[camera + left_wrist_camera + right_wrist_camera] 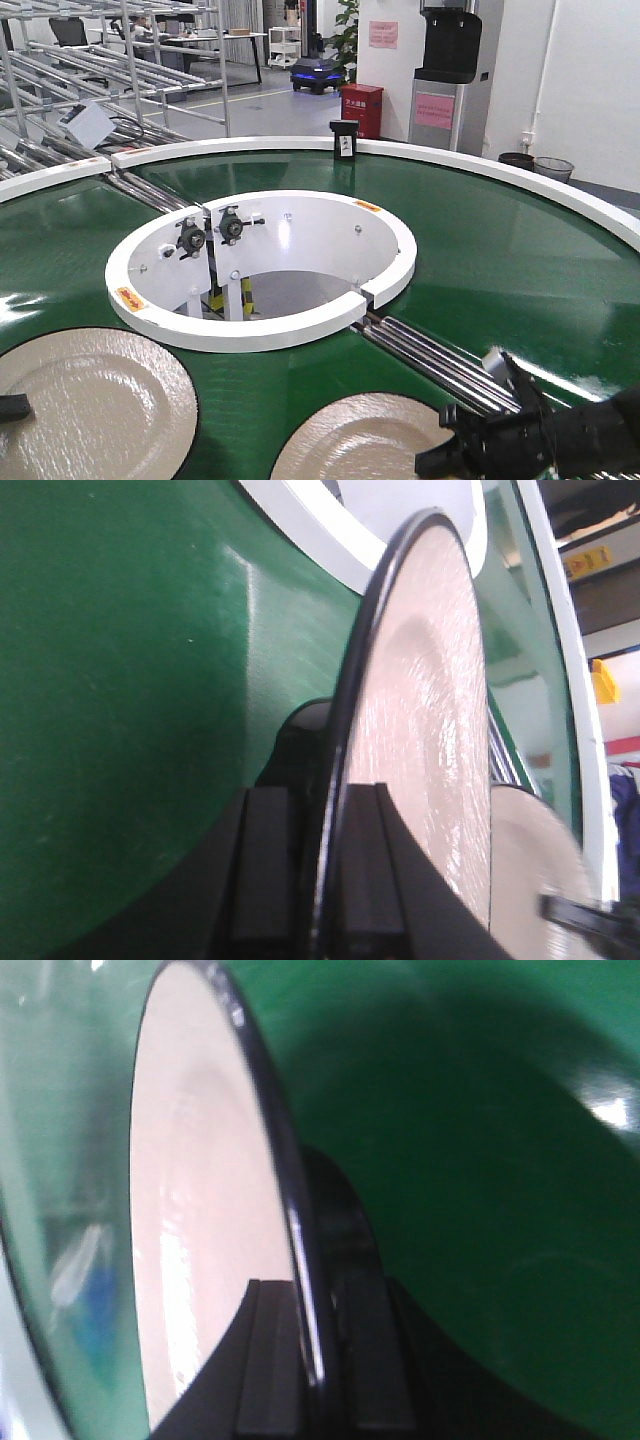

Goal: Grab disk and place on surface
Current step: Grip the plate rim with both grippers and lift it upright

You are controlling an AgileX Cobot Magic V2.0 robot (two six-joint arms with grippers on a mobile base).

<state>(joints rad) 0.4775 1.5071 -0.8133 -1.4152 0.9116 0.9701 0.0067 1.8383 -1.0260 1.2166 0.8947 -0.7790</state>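
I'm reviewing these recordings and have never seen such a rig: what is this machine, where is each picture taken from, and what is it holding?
It is a two-armed robot. The front view looks over a green conveyor belt with white rims, where two round beige disks with black rims are up off the belt. The other two pictures come from cameras on the wrists. The left gripper straddles the rim of the left disk; the right gripper straddles the right disk. Whether either is clamped, I cannot tell.
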